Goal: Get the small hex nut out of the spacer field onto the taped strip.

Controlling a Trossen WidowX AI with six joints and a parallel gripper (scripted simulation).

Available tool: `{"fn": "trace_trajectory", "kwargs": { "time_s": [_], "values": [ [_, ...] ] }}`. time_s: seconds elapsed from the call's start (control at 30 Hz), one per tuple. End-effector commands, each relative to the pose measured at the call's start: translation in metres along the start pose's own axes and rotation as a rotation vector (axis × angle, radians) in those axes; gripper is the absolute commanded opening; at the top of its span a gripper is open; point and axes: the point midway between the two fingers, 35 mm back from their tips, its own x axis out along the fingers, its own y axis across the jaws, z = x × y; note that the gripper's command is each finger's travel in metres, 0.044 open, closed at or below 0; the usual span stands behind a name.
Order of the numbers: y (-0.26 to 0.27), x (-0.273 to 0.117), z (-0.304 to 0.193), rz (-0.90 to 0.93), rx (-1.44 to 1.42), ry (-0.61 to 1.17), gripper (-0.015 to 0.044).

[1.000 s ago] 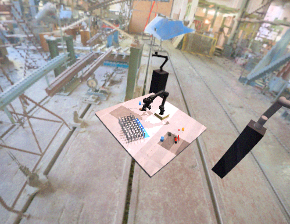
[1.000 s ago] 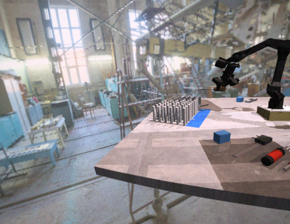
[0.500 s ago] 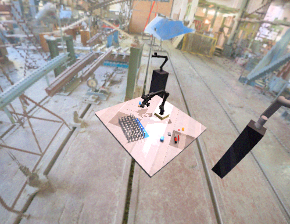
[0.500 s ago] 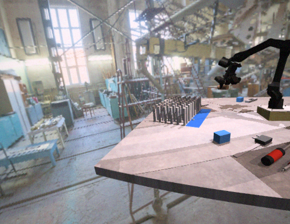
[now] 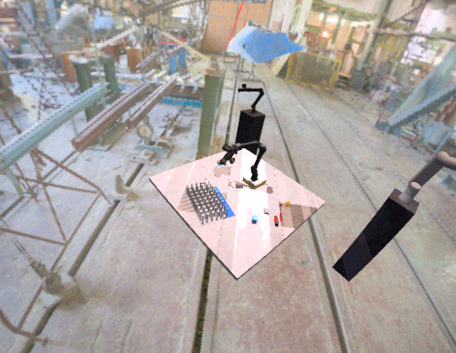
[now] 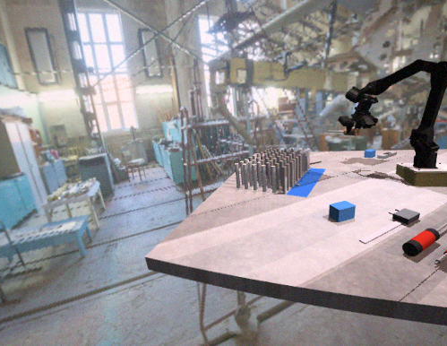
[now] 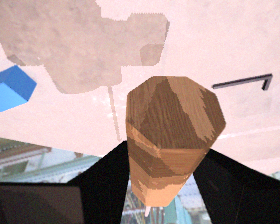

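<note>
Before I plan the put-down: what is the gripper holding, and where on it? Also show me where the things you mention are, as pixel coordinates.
The gripper (image 6: 348, 130) (image 7: 159, 147) holds a tool by its wooden handle (image 7: 173, 117); its working end can't be made out.

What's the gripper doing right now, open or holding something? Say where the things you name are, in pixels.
Gripper (image 6: 348, 131) (image 7: 159, 147): closed on a wooden handle (image 7: 173, 115), held up off the table (image 6: 270, 269).

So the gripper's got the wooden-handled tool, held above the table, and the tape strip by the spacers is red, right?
Not red: the tape strip by the spacers is blue, as the exterior view shows. The rest stands.
</note>
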Motion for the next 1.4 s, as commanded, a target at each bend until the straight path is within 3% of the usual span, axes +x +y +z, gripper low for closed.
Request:
{"fn": "trace_trajectory", "kwargs": {
  "time_s": [0.0, 0.3, 1.37],
  "values": [
    [0.020, -0.001, -0.009, 0.018, 0.021, 0.022, 0.0000],
    [0.064, -0.001, -0.020, 0.072, 0.063, 0.046, 0.0000],
    [0.064, 0.027, -0.012, 0.073, 0.064, 0.047, 0.0000]
  ]
}}
